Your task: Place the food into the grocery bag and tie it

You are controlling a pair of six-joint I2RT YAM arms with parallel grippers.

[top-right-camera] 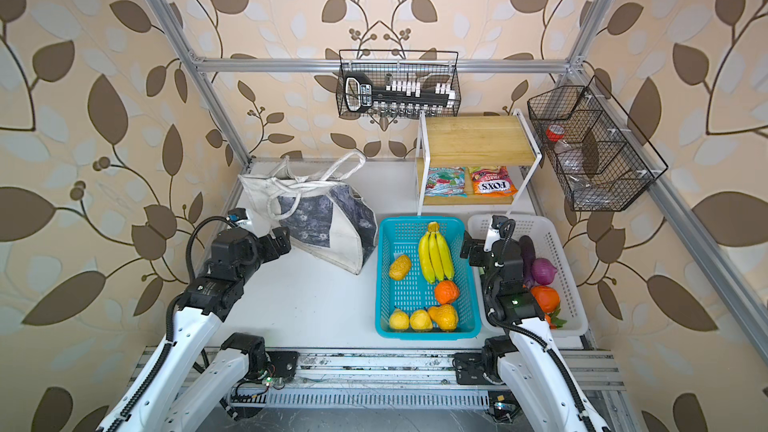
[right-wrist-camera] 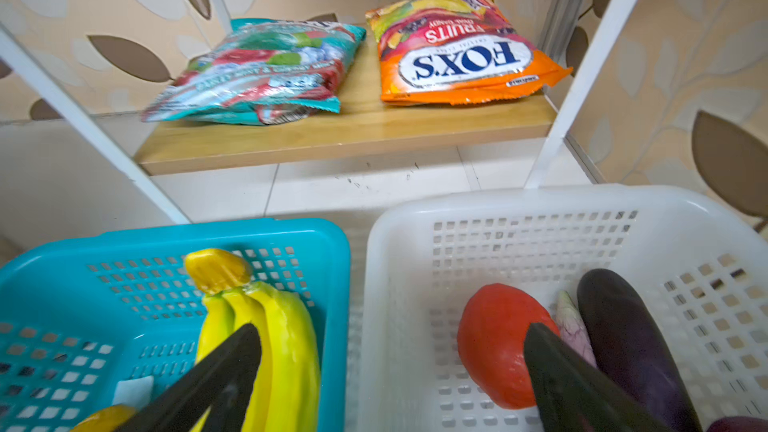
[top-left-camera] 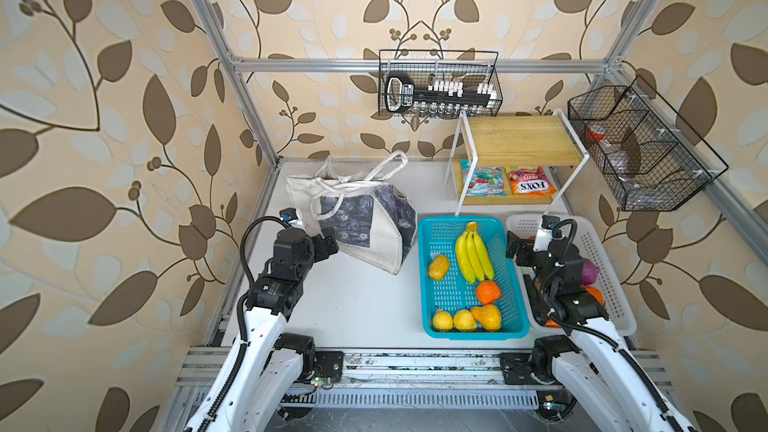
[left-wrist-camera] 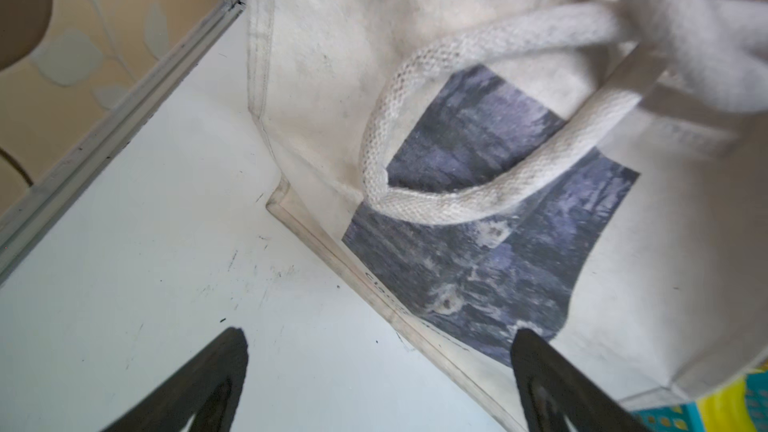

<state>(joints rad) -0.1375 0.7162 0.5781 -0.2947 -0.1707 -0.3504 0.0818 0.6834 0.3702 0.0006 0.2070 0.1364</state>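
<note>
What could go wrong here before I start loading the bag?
1. The grocery bag is slumped with its handles draped across it, and no open mouth shows. Food released over it may land on the table.
2. The right gripper, open, hangs over the adjoining rims of the turquoise basket and the white basket. A straight descent may hit a rim instead of the banana bunch.

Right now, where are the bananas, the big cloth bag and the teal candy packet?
banana bunch (top-left-camera: 473, 257): in a top view, on the middle banana.
grocery bag (left-wrist-camera: 457, 268): left wrist view, on the dark print on its side.
teal-red packet (right-wrist-camera: 257, 72): right wrist view, on the centre of its front.
</note>
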